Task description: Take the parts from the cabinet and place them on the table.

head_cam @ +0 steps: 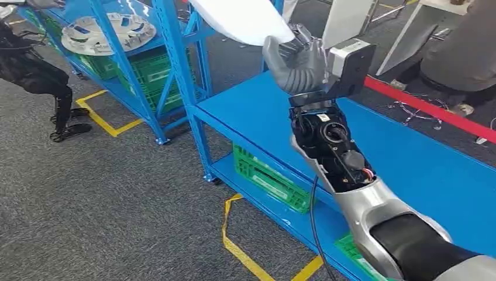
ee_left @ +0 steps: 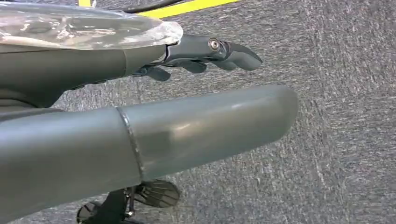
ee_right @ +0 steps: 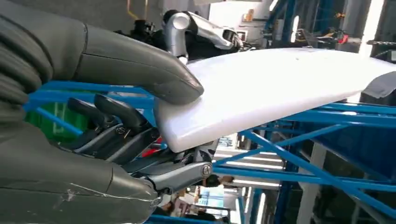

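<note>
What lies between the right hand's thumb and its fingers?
An end of the white part: in the right wrist view the right hand holds it.

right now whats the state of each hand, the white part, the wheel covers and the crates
right hand: raised over the blue shelf top, gripping the white curved plastic panel
white curved plastic panel: held at one end, lifted off the shelf
left hand: over the grey carpet, holding nothing, fingers apart
silver wheel covers: lying on the far blue rack
green plastic crates: sitting on lower shelves
</note>
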`<state>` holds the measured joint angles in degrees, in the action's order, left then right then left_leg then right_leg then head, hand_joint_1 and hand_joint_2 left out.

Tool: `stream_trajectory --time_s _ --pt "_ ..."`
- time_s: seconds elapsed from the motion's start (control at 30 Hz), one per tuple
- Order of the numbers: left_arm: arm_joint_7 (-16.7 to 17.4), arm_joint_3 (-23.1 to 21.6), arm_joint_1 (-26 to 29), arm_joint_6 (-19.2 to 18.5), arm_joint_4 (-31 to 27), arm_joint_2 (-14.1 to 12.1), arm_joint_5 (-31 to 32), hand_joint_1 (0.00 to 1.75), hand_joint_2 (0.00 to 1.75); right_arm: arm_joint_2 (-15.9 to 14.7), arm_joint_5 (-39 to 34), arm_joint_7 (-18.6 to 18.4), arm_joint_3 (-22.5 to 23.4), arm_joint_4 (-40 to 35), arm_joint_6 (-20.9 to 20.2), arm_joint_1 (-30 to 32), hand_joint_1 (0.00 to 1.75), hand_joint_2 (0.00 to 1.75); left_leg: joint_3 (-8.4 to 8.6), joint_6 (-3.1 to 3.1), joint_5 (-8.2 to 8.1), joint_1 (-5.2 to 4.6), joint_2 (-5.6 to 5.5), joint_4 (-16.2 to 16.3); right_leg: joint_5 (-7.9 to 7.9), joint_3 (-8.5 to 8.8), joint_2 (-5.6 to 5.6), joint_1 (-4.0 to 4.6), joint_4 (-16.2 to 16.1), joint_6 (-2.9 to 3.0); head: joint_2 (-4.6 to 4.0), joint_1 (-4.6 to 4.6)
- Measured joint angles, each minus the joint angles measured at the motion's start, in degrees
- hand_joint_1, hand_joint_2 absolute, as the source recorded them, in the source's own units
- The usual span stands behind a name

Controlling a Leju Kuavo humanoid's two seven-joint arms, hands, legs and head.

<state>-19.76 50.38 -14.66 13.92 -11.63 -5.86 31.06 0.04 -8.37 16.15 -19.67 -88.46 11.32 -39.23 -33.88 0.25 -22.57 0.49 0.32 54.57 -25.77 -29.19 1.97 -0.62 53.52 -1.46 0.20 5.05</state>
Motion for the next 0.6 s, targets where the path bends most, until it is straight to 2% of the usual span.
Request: stream_trajectory --time_s 0.33,0.6 --pt "0.28 0.00 -0.06 0.00 0.00 -0.15 0.33 0.00 0.00 -0.11 -1.05 0.81 0.04 -0.35 -3.12 0.05 1.75 1.75 0.00 0.00 0.00 0.03 0.01 0.00 0.00 0.00 -0.01 0.03 0.00 0.01 0.00 0.00" --pt "0.48 0.00 -0.05 -0.57 0.00 -0.22 0.26 0.00 0.00 -0.81 -2.16 1.07 0.00 -0.28 -7.19 0.06 1.75 1.75 0.00 0.00 0.00 0.03 0.01 0.00 -0.01 0.00 -0.01 0.03 0.00 0.01 0.00 0.00"
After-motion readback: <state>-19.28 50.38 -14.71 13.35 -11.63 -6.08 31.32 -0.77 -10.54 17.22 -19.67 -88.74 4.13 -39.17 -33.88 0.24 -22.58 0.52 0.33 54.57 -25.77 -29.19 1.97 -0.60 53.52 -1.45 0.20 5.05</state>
